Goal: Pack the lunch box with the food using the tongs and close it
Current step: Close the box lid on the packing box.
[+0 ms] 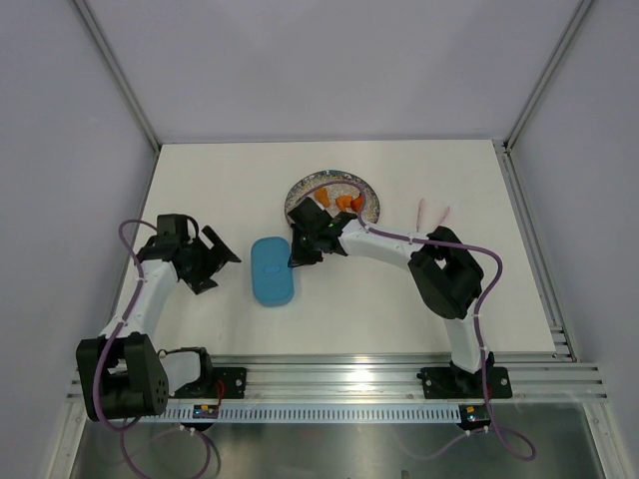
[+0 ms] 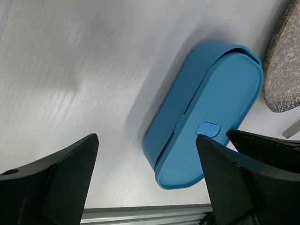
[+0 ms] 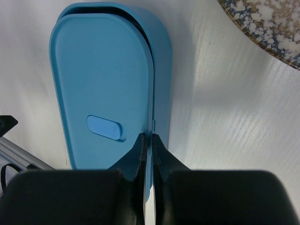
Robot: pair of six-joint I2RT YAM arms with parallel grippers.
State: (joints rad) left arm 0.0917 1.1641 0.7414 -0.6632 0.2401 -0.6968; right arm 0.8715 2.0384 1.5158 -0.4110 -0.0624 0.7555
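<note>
The blue lunch box (image 1: 272, 271) lies on the table with its flat lid (image 3: 98, 79) on top, sitting slightly askew on the base (image 2: 178, 103). My right gripper (image 1: 301, 253) is at the box's right long side, shut on the thin edge of the lid (image 3: 150, 138). Just left of the box, my left gripper (image 1: 221, 261) hangs open and holds nothing; the box's near end shows between its fingers (image 2: 146, 140). Orange food chunks (image 1: 347, 203) lie on the speckled plate (image 1: 332, 180) behind the box. The pink tongs (image 1: 431, 213) lie on the table to the right.
The plate's rim (image 3: 267, 28) is close behind my right wrist. A metal rail (image 1: 339, 374) runs along the near table edge. White walls with metal posts enclose the table on three sides.
</note>
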